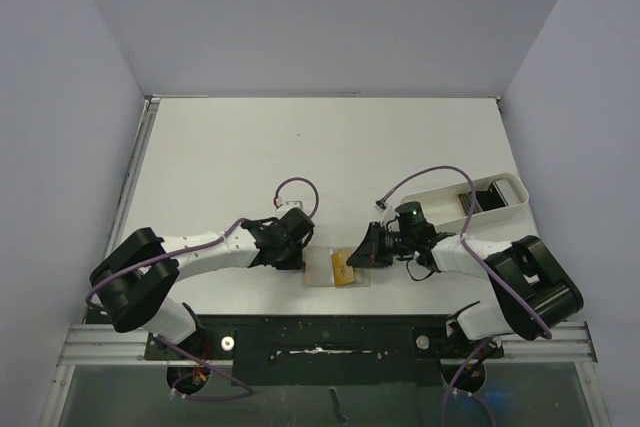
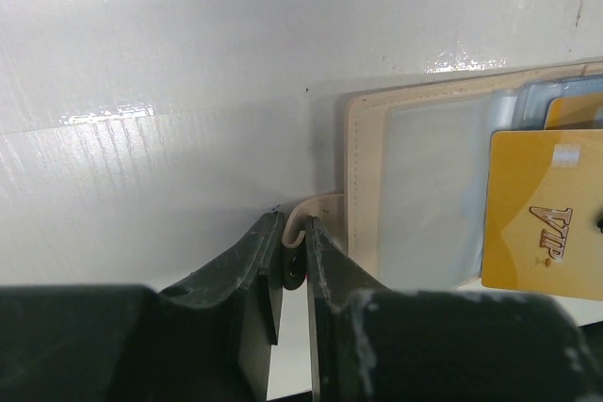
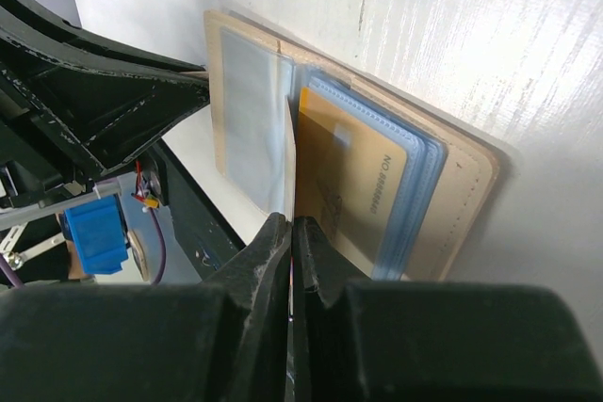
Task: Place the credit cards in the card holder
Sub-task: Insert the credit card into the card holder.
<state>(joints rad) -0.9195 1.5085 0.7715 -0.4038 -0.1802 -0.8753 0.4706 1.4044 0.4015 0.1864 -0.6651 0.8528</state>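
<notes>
The tan card holder (image 1: 320,267) lies open at the table's near edge, its clear sleeves up; it also shows in the left wrist view (image 2: 424,176) and the right wrist view (image 3: 466,185). My left gripper (image 1: 300,259) (image 2: 294,225) is shut on the holder's snap tab (image 2: 320,202) at its left edge. My right gripper (image 1: 358,259) (image 3: 291,223) is shut on a gold VIP card (image 2: 542,223), held edge-on (image 3: 290,152) over the open holder. Another gold card (image 3: 353,176) sits inside a sleeve. Dark cards (image 1: 478,199) stand in the white tray.
The white oblong tray (image 1: 510,187) lies at the right, behind my right arm. The table's near edge and the black frame (image 1: 320,332) run just below the holder. Grey walls close in the left, right and back.
</notes>
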